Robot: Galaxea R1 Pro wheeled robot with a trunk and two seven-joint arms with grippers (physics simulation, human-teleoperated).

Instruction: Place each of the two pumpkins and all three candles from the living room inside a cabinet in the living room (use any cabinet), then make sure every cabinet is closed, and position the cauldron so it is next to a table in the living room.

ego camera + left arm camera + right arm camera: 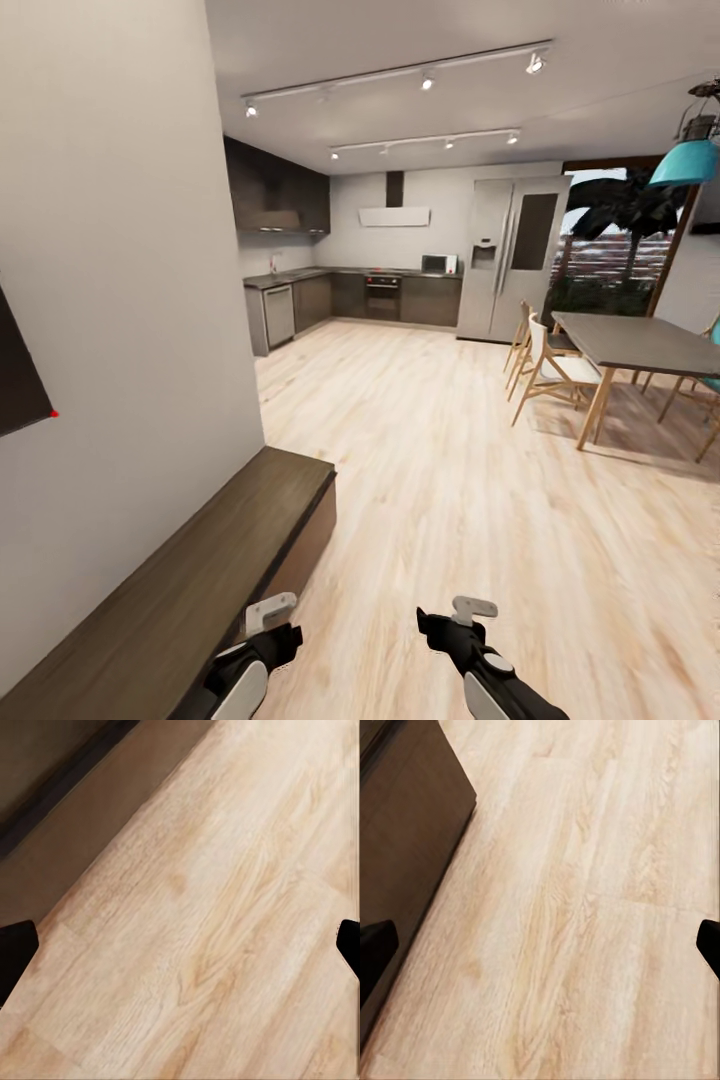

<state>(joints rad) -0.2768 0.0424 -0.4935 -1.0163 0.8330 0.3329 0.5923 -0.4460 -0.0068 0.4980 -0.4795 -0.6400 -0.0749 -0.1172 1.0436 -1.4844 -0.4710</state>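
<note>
Dark-brown cabinet (190,590) was seen just beside the left gripper (272,612); both grippers' fingers were held apart, empty. Transit was judged underway; pumpkins must be located next.

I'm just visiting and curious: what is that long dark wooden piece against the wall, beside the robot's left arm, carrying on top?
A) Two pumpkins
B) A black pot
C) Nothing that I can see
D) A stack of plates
C: in the head view the top of the cabinet is bare dark wood along the part in view.

home — open-plan | kitchen: fridge (510,255), oven (383,296) | dining table (640,345)
</note>
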